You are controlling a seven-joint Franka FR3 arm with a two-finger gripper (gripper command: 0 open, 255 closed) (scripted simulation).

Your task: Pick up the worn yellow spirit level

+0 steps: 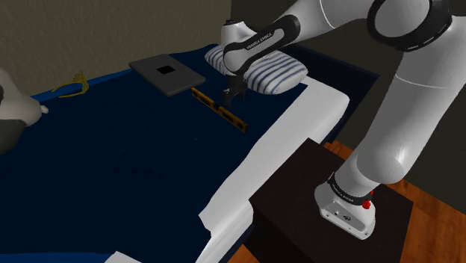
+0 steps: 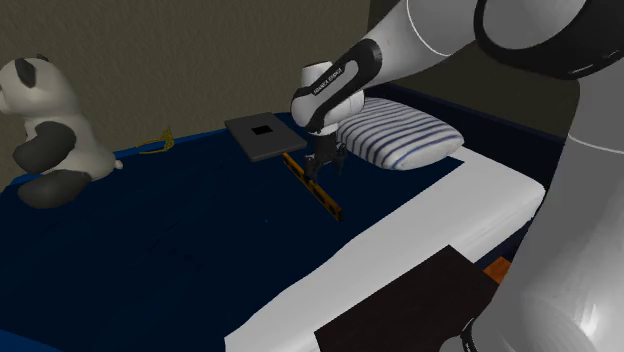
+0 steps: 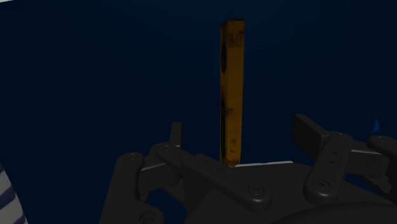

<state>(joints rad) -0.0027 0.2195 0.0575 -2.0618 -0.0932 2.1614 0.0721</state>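
Note:
The worn yellow spirit level point(image 1: 222, 111) lies flat on the dark blue bed cover point(image 1: 112, 172), running from beside a grey slab toward the white sheet. My black gripper point(image 1: 233, 97) hangs just above the level's middle, pointing down. In the second exterior view the gripper point(image 2: 322, 165) is over the level point(image 2: 318, 196) near its middle. In the wrist view the level point(image 3: 231, 76) runs away from between my fingers; the gripper point(image 3: 240, 127) stands open, its fingertips apart on either side and not clasping it.
A flat grey slab point(image 1: 166, 72) with a black square lies just behind the level. A striped pillow point(image 1: 270, 72) sits close beside the gripper. A panda plush point(image 2: 50, 130) and a small yellow object point(image 2: 160, 143) are farther off. The white sheet point(image 1: 269, 149) borders the dark stand point(image 1: 314, 194).

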